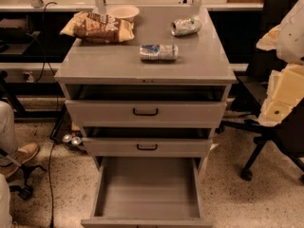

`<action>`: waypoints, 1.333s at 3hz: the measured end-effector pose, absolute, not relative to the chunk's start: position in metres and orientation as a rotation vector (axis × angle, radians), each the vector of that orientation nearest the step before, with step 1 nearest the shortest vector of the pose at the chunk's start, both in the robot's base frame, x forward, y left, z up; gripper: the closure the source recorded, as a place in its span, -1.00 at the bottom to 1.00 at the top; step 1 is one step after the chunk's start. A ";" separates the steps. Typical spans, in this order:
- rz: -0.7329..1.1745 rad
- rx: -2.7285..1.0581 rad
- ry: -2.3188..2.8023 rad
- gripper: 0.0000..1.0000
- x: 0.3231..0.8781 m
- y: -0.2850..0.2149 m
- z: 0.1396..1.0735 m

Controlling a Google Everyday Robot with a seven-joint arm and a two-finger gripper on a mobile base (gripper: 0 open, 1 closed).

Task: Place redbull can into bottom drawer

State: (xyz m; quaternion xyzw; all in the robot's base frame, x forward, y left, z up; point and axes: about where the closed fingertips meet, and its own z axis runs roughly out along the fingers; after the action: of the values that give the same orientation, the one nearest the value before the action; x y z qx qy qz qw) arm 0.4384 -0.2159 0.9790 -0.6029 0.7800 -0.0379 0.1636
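The redbull can point(159, 52), slim and silver-and-blue, lies on its side on the top of the grey cabinet point(109, 63), near the middle front. The bottom drawer point(147, 189) is pulled fully out towards me, and its flat grey floor is bare. White and cream parts of my arm point(287, 56) show at the right edge, to the right of the cabinet and well away from the can. My gripper itself is in view there.
A stubbier silver can with green marks point(186, 26), a brown chip bag point(97, 27) and a white bowl point(122, 12) lie on the cabinet top. The two upper drawers point(145, 112) stand slightly open. A black office chair point(266, 141) stands right; a person's shoe point(21, 153) and cables lie left.
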 end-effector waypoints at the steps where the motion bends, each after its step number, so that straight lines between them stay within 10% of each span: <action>1: -0.104 -1.716 2.212 -1.00 0.444 -0.214 0.979; 4: 0.093 -1.574 1.956 -1.00 0.608 -0.129 0.961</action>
State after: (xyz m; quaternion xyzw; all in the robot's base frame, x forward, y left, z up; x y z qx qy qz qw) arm 0.6080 -0.1291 0.9606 -0.5957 0.7404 0.0353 0.3093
